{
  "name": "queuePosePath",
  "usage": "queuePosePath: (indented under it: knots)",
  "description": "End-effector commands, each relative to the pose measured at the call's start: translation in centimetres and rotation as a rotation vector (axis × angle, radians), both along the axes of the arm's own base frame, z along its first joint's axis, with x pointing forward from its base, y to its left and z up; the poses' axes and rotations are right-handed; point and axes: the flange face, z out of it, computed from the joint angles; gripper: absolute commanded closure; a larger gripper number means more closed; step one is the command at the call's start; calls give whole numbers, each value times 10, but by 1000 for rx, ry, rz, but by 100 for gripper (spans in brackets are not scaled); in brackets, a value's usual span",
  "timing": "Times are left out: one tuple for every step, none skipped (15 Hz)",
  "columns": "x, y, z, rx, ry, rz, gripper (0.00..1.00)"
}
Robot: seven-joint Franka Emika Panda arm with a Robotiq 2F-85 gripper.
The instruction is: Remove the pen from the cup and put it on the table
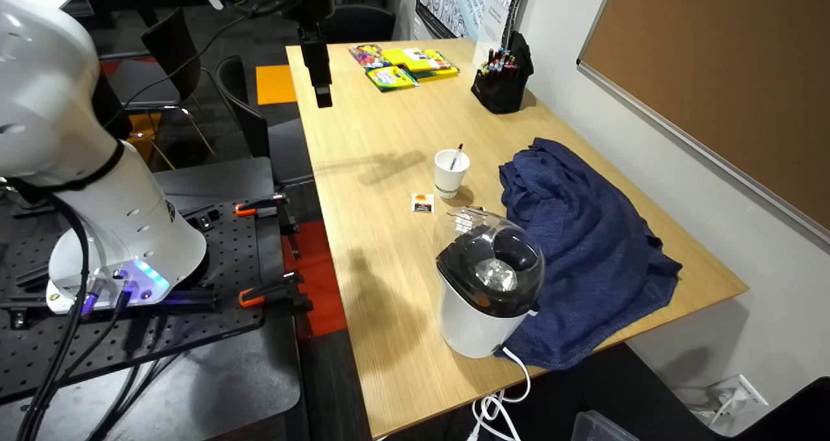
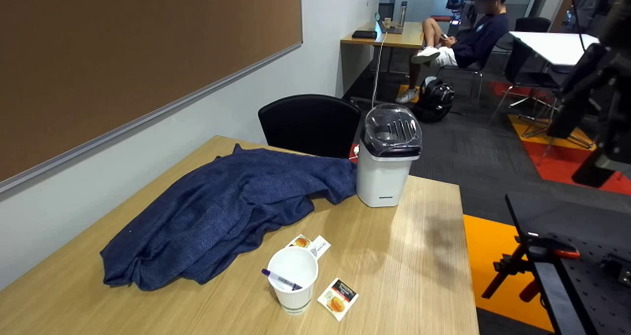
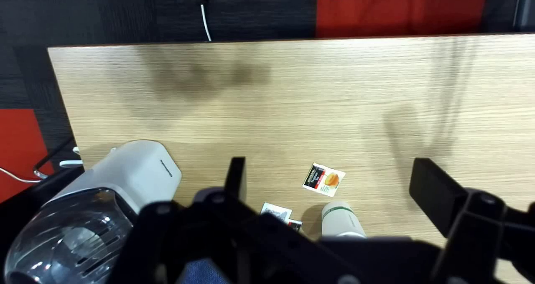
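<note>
The white paper cup (image 1: pixel 448 183) stands upright on the pale wood table (image 1: pixel 382 246). The pen (image 1: pixel 456 159) leans inside it, one end sticking out above the rim. In an exterior view the pen (image 2: pixel 281 279) shows a purple end over the rim of the cup (image 2: pixel 297 303). My gripper (image 1: pixel 323 97) is high above the table's long edge, apart from the cup; it also shows at the right side of an exterior view (image 2: pixel 574 150). In the wrist view the gripper (image 3: pixel 330 173) is open with nothing between its fingers. The cup (image 3: pixel 342 221) is partly covered there, and the pen is hidden.
A white popcorn maker (image 1: pixel 483 324) with a clear lid stands near the table's end. A dark blue cloth (image 2: pixel 222 217) lies beside it. Tea packets (image 2: pixel 338 298) lie close to the cup. A black pen organiser (image 1: pixel 499 91) and yellow boxes (image 1: pixel 415 61) are farther along the table.
</note>
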Motion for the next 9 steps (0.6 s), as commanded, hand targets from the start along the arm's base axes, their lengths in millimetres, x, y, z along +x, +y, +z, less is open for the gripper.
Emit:
queuePosePath:
  knots:
    - [6, 2, 3, 11, -31, 28, 0]
    - [11, 3, 5, 11, -45, 44, 0]
    - [17, 5, 6, 13, -61, 60, 0]
    - [24, 7, 7, 13, -82, 80, 0]
    - [31, 9, 7, 15, -104, 106, 0]
    - [38, 11, 7, 15, -127, 128, 0]
    - [46, 14, 7, 15, -152, 156, 0]
    - [54, 17, 6, 15, -175, 182, 0]
    - [62, 20, 5, 13, -200, 203, 0]
